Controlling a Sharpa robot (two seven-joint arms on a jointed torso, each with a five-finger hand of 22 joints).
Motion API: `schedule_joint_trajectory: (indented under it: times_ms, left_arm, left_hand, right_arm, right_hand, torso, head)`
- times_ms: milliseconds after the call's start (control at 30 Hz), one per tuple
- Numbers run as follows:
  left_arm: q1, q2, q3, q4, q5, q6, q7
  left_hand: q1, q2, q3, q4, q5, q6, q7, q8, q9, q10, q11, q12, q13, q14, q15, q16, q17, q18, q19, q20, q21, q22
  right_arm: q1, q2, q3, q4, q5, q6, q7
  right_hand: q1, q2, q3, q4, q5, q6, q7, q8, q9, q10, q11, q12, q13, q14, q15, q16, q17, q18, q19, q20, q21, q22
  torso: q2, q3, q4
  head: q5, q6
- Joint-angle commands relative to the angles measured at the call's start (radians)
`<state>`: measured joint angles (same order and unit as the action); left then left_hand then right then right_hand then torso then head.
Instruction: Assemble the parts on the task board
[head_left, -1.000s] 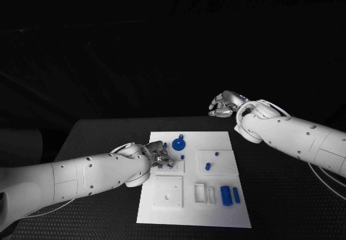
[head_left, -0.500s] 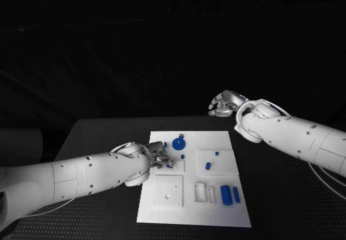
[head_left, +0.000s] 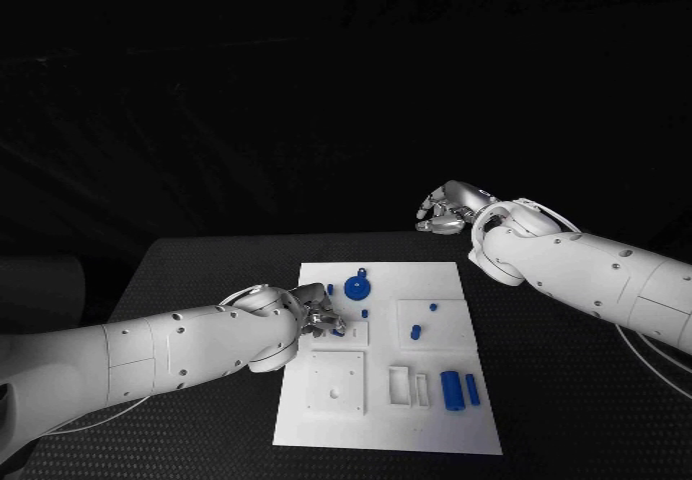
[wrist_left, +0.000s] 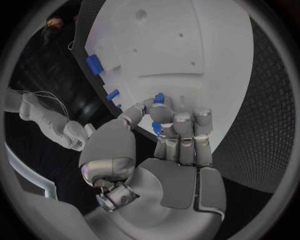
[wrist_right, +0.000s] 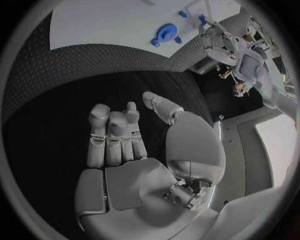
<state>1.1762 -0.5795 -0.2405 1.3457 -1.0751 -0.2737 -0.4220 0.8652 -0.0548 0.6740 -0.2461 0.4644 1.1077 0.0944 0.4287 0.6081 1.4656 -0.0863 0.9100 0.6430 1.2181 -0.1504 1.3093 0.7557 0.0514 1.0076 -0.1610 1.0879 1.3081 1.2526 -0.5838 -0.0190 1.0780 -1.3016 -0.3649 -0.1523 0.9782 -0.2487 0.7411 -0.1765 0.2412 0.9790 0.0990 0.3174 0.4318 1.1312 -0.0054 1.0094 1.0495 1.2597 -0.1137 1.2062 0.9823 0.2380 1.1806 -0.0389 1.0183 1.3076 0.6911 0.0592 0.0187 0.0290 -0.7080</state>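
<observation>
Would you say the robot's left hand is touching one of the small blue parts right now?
Touching. In the left wrist view, the left hand pinches a small blue part at its fingertips, over the task board.

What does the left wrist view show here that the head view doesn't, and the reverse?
Left wrist view: the left hand up close, fingers curled around a small blue part held at the fingertips.

Head view: the right hand hanging beyond the table's far edge with nothing in it, the blue gear near the board's far end, and two blue cylinders lying flat near its near right corner.

Both: the white task board, with the left hand over its left side, and other blue parts on it.
</observation>
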Motion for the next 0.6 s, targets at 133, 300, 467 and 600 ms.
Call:
schedule_joint_trajectory:
  times_ms: [133,300,467,600]
  left_arm:
    - [-0.001,0.001,0.000,0.001,-0.007,0.014,-0.003]
    - [-0.001,0.003,0.000,0.003,-0.007,0.027,-0.004]
    - [-0.001,0.006,0.000,0.002,-0.007,0.046,-0.004]
    - [-0.001,0.007,0.000,0.000,-0.007,0.064,-0.001]
  left_hand:
    - [0.004,0.012,0.001,-0.004,-0.003,0.136,-0.118,0.002,0.250,-0.048,-0.042,0.007,0.000,-0.005,-0.065,0.004,-0.002,0.017,-0.008,-0.111,0.007,0.019]
    - [0.004,0.012,0.001,-0.005,-0.005,0.136,-0.118,0.001,0.250,-0.049,-0.042,0.008,0.000,-0.005,-0.066,0.005,-0.003,0.017,-0.008,-0.111,0.007,0.019]
    - [-0.001,0.012,-0.002,-0.001,-0.012,0.137,-0.117,0.001,0.251,-0.049,-0.041,0.011,0.000,-0.006,-0.066,0.008,-0.006,0.017,-0.009,-0.111,0.009,0.019]
    - [-0.010,0.016,-0.004,0.009,-0.031,0.141,-0.117,0.000,0.251,-0.049,-0.040,0.017,0.000,-0.008,-0.066,0.014,-0.010,0.017,-0.010,-0.111,0.010,0.018]
  right_arm:
    - [0.000,0.001,0.001,0.002,0.000,0.012,0.008]
    - [0.000,0.000,0.001,0.004,0.000,0.016,0.008]
    - [0.000,0.000,0.001,0.006,0.000,0.018,0.007]
    - [0.000,0.001,0.001,0.006,0.000,0.019,0.007]
  right_hand:
    - [-0.002,0.008,-0.005,0.000,0.007,0.006,0.010,-0.003,0.001,-0.008,0.001,0.001,-0.001,-0.007,0.002,-0.005,0.001,0.024,-0.006,-0.003,-0.005,0.011]
    - [-0.002,0.008,-0.006,0.000,0.012,0.006,0.010,-0.003,0.001,-0.008,0.001,0.001,-0.002,-0.007,0.002,-0.005,0.002,0.024,-0.006,-0.003,-0.005,0.012]
    - [-0.003,0.009,-0.006,0.000,0.016,0.006,0.010,-0.003,0.002,-0.008,0.001,0.002,-0.002,-0.007,0.002,-0.005,0.002,0.024,-0.006,-0.003,-0.005,0.012]
    - [-0.003,0.009,-0.006,-0.001,0.023,0.006,0.010,-0.003,0.002,-0.009,0.001,0.002,-0.003,-0.007,0.002,-0.005,0.002,0.024,-0.006,-0.003,-0.006,0.012]
  torso:
    - [0.000,-0.0001,-0.0002]
    - [0.000,0.0000,-0.0001]
    - [0.000,-0.0001,-0.0001]
    - [0.000,0.0002,0.0007]
  head:
    - [-0.001,0.000]
    - [-0.001,-0.001]
    - [-0.002,0.000]
    - [-0.001,-0.002]
